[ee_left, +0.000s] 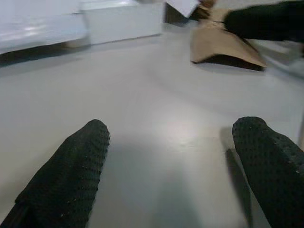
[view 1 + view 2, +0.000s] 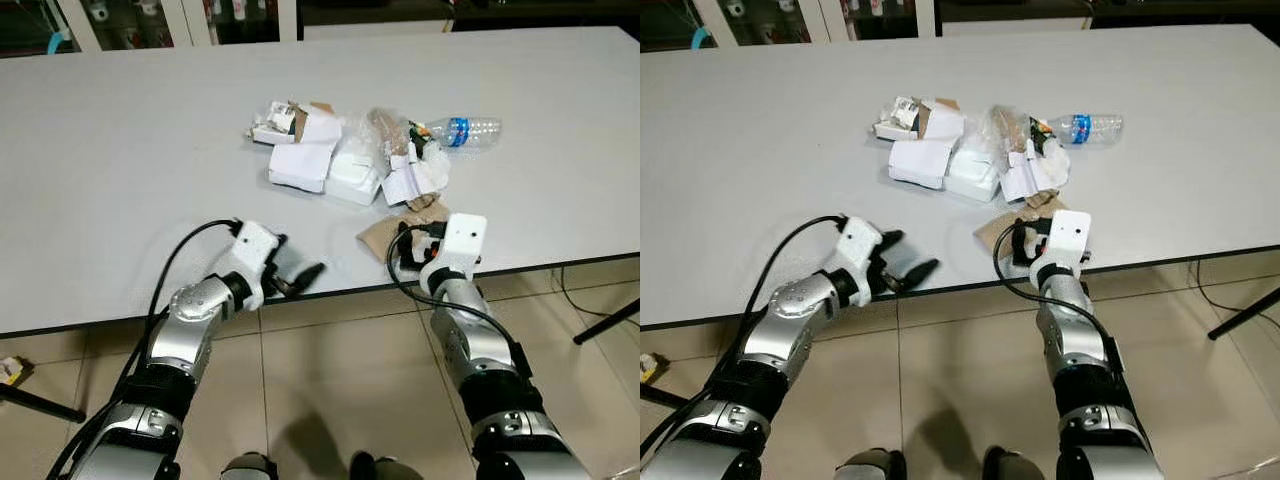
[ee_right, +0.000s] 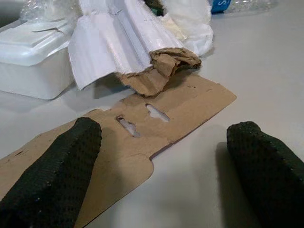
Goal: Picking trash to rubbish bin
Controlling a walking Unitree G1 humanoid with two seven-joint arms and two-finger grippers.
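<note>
A heap of trash lies mid-table: white boxes (image 2: 355, 170), torn paper and wrappers (image 3: 118, 38), and a clear plastic bottle (image 2: 462, 131) with a blue label. A flat brown cardboard piece (image 2: 378, 236) lies nearest the front edge. My right gripper (image 3: 165, 133) is open and low over the table, one finger over the cardboard (image 3: 190, 102) and the other beside it. Close to the front edge, my left gripper (image 2: 298, 262) is open over bare table. In its wrist view, the left gripper (image 1: 171, 137) has nothing between its fingers.
The grey table (image 2: 120, 170) ends just before my arms, with tiled floor below. A black stand leg (image 2: 605, 322) slants at the right and another (image 2: 40, 403) at the left. Glass-fronted cabinets stand beyond the far edge.
</note>
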